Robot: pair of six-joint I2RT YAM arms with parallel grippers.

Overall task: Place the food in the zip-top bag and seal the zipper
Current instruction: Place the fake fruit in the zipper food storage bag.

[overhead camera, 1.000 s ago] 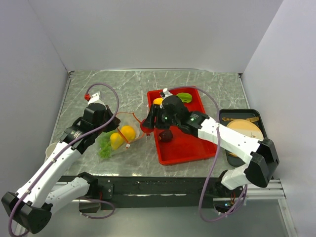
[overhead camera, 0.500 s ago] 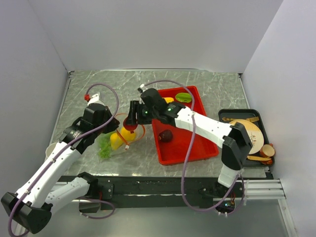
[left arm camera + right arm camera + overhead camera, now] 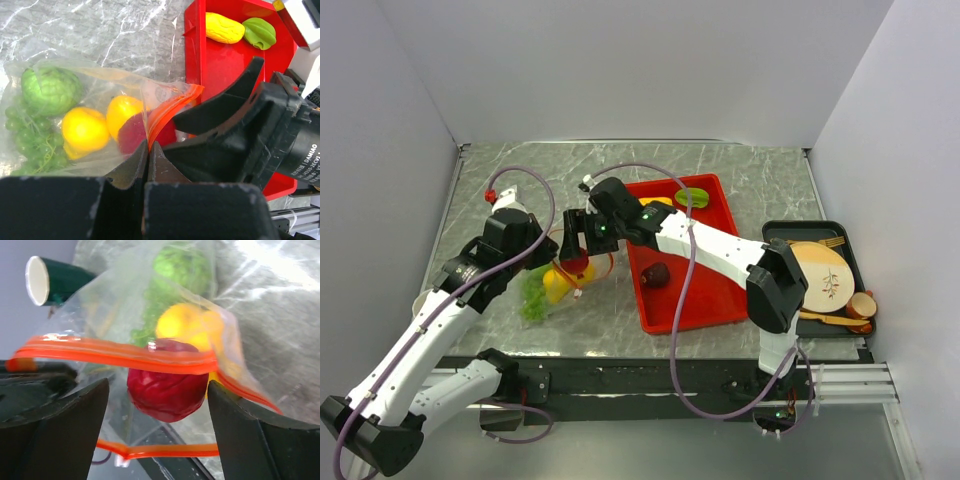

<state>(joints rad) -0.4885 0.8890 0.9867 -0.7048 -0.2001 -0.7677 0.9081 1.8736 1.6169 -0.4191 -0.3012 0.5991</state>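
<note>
A cup (image 3: pixel 55 280) sits at the left edge of your desk (image 3: pixel 570 170). Beside it, your left tool (image 3: pixel 148 150) is pinched tight on the zipper (image 3: pixel 167 107), gripping one lip of the bag (image 3: pixel 100 80). The bag lies on the desk just left of the red tray with its mouth gaping toward the right. Inside it you see grapes (image 3: pixel 25 142), a green fruit (image 3: pixel 50 90), a yellow fruit (image 3: pixel 85 131) and an orange fruit (image 3: pixel 122 111). A red fruit (image 3: pixel 167 390) sits in the mouth, with one strip of the zipper crossing its top. It lies between the fingers of your right tool (image 3: pixel 574 243). Those fingers stand wide, with a gap on either side of the fruit, so the tool grips nothing. Further right, the red tray (image 3: pixel 705 300) carries a dark red piece (image 3: pixel 656 273) near its left edge. A yellow piece (image 3: pixel 225 28) and a green piece (image 3: pixel 259 32) lie side by side at its far end. At the right edge, a black tray (image 3: pixel 775 232) holds a plate (image 3: pixel 820 275) and wooden cutlery (image 3: pixel 820 318).
</note>
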